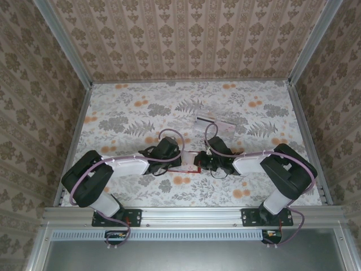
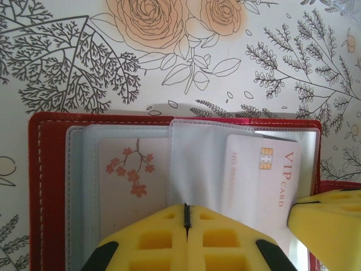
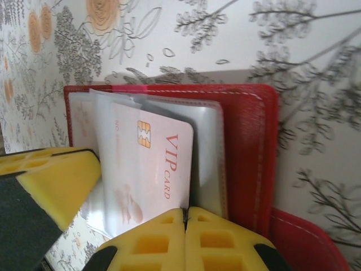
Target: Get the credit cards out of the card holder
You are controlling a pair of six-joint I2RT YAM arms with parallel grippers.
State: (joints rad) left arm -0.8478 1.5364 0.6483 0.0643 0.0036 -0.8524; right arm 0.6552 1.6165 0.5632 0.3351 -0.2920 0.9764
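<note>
The red card holder [image 2: 51, 169] lies open on the floral table, its clear pocket leaves fanned up. My left gripper [image 2: 186, 210] is shut on one clear leaf [image 2: 197, 164]. A pink blossom card [image 2: 132, 175] sits in the left pocket. A pale VIP card [image 3: 152, 169] with a gold chip sticks out of its pocket. My right gripper [image 3: 185, 213] is shut on that card's lower corner, beside the holder's red cover [image 3: 248, 152]. In the top view both grippers, left [image 1: 183, 158] and right [image 1: 198, 160], meet over the holder [image 1: 183, 167].
Two loose pale cards [image 1: 215, 125], one with a dark stripe, lie on the table just behind the grippers. The holder's red closing tab [image 3: 304, 243] pokes out at the right. Patterned walls ring the table [image 1: 130, 107].
</note>
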